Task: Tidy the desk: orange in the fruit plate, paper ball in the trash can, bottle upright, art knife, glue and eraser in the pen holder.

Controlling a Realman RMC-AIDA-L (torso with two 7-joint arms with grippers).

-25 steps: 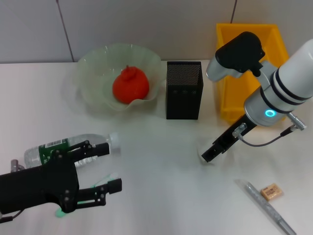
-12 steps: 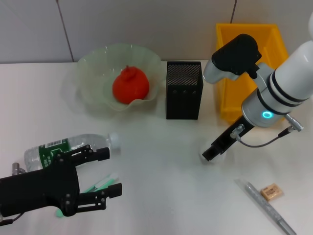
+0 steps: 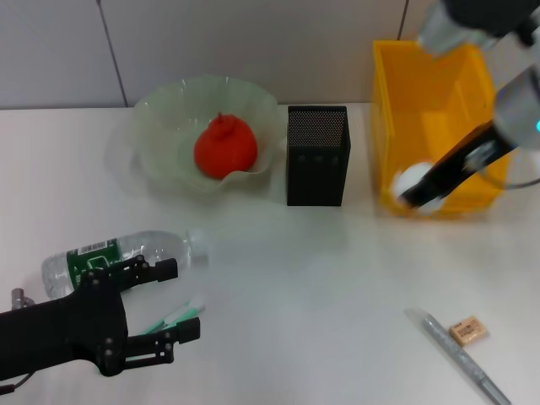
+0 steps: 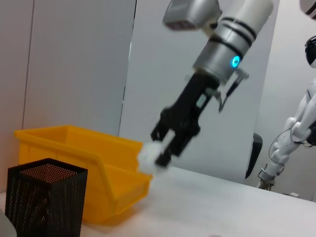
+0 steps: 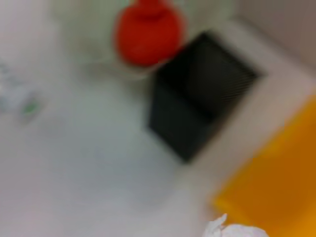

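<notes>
My right gripper (image 3: 419, 194) is shut on the paper ball (image 3: 407, 178) and holds it in the air at the front left edge of the yellow trash can (image 3: 434, 101). The left wrist view shows that gripper (image 4: 167, 152), the ball (image 4: 149, 156) and the can (image 4: 74, 150). The orange (image 3: 225, 148) lies in the fruit plate (image 3: 160, 105). The bottle (image 3: 114, 257) lies on its side at the front left. My left gripper (image 3: 173, 301) is open in the air, with the mint-green art knife (image 3: 175, 318) on the table beneath it. The eraser (image 3: 467, 330) lies at the front right.
The black mesh pen holder (image 3: 317, 156) stands between plate and trash can; it also shows in the right wrist view (image 5: 197, 94). A slim clear pen-shaped stick (image 3: 460, 359) lies next to the eraser.
My right gripper has lifted the paper ball off the table and carried it back and to the right, up to the trash can. My left gripper has drawn slightly back toward the front left.
</notes>
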